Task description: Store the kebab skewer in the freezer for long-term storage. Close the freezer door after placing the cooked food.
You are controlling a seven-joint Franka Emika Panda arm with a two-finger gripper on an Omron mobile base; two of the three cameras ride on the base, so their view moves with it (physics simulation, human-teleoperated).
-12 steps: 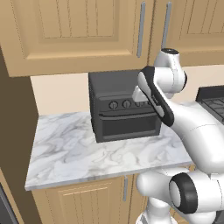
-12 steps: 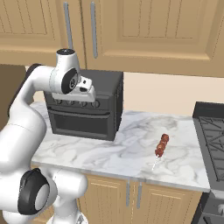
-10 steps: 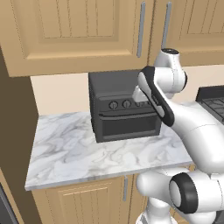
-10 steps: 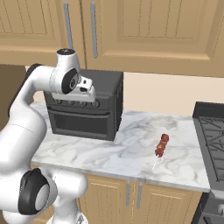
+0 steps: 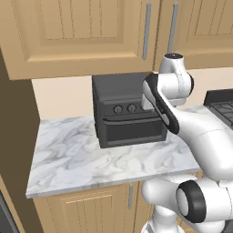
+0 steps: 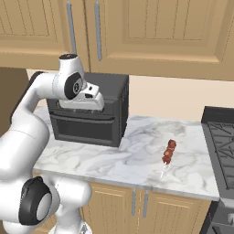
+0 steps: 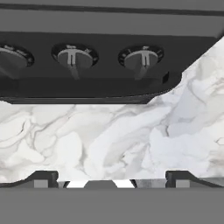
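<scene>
The arm has moved down a little since a moment ago; skewer sits as before. Gripper (image 7: 112, 177) hangs w/ fingers apart, above the marble counter (image 5: 82, 154) right in front of the black oven (image 6: 91, 114), its knobs (image 7: 73, 57) close by in hand view. Kebab skewer (image 6: 167, 155) lies flat on the counter, well off to the arm's right, between oven and stove (image 6: 224, 141), untouched. Wood cabinets (image 6: 151, 32) hang overhead.
</scene>
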